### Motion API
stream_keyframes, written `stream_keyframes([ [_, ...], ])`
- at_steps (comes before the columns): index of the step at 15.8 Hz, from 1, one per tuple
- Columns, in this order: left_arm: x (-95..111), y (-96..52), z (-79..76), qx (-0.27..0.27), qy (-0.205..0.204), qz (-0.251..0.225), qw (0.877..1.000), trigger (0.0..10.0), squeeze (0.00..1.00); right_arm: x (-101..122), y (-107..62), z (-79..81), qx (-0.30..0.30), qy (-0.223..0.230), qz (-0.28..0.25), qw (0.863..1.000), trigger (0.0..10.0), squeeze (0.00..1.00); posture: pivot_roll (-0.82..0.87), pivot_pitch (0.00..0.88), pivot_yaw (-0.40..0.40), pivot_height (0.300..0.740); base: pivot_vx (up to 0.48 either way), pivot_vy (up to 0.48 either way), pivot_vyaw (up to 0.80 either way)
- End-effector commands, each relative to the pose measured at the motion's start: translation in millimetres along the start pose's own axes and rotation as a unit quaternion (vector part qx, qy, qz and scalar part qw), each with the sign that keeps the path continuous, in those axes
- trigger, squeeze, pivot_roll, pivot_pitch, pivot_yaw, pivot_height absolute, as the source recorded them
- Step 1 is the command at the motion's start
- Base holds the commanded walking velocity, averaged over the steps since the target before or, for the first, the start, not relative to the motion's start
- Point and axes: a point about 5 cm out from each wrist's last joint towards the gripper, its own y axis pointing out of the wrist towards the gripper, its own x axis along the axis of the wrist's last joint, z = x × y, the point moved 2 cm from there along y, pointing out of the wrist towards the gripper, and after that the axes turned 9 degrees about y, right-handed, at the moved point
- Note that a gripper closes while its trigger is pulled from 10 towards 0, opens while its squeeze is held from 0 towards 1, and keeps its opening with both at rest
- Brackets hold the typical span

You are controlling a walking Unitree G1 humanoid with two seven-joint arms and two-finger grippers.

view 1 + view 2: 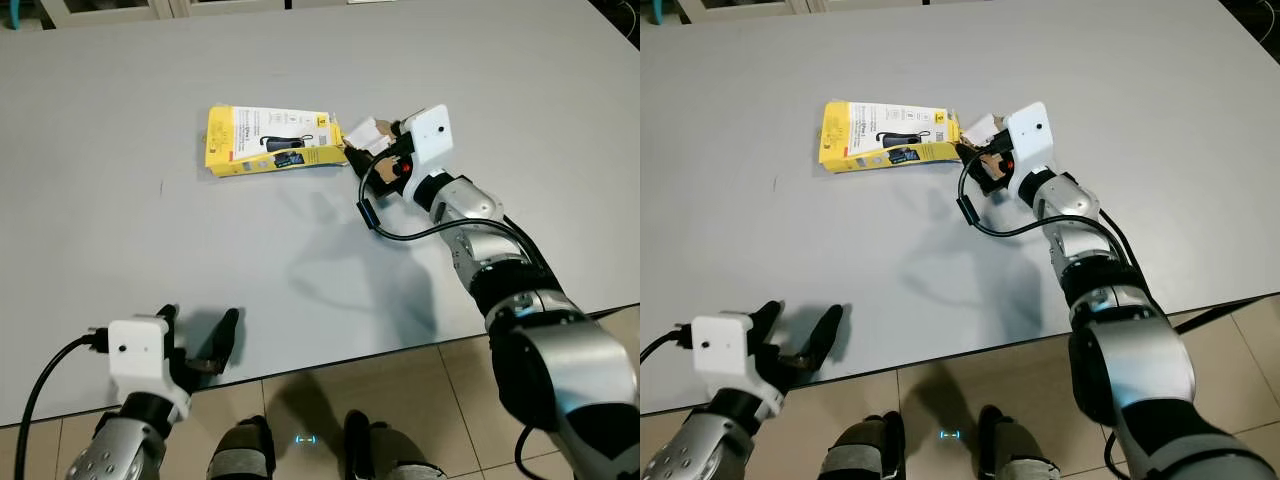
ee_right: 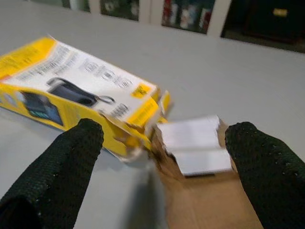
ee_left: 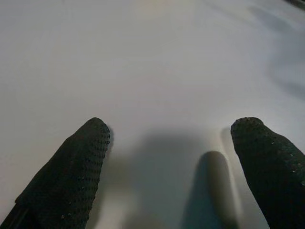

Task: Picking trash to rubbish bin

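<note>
Head views: the step in hand is judged to be the approach to grasp. The flat yellow-and-white cardboard box [image 1: 270, 140] lies on the grey table [image 1: 120, 90], its torn flap end toward the right gripper [image 1: 362, 152], just beside it. The left gripper [image 1: 200, 335] hovers at the table's near edge, well apart from the box.

Left wrist view: jaws wide, nothing between them.

Right wrist view: jaws wide, straddling the box's torn white flap [image 2: 195, 145]. Next move probably calls for advancing, then closing. Nothing obstructs
</note>
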Motion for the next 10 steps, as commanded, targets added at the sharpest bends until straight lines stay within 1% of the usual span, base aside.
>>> stream_keyframes([
  [1, 0.1, -6.9, -0.7, -0.007, 0.0, 0.008, 1.0, 10.0, 0.0, -1.2, -0.1, -4.4, -0.018, -0.006, 0.008, 1.0, 10.0, 1.0, 0.21, 0.29, 0.002, 0.74, 0.0, 0.0, 0.0],
  [3, -1.4, -15.1, 1.1, -0.006, 0.003, 0.018, 1.0, 10.0, 0.0, -3.6, 0.7, -3.9, -0.023, -0.017, 0.017, 0.999, 10.0, 1.0, 0.23, 0.31, 0.014, 0.74, 0.0, 0.0, 0.0],
  [5, -1.6, -19.7, 1.5, -0.007, 0.005, 0.022, 1.0, 10.0, 0.0, -6.2, 0.8, -2.8, -0.023, -0.022, 0.023, 0.999, 10.0, 1.0, 0.23, 0.318, 0.019, 0.74, 0.0, 0.0, 0.0],
  [9, -1.2, -22.1, 2.3, -0.008, 0.007, 0.028, 1.0, 10.0, 0.0, -15.2, -1.5, -5.2, -0.033, -0.037, 0.051, 0.997, 10.0, 1.0, 0.24, 0.322, 0.025, 0.74, 0.0, 0.0, 0.0],
  [10, -1.3, -21.9, 1.8, -0.009, 0.007, 0.028, 1.0, 10.0, 0.0, -17.3, -2.0, -5.5, -0.035, -0.044, 0.057, 0.997, 10.0, 0.81, 0.24, 0.32, 0.025, 0.74, 0.0, 0.0, 0.0],
])
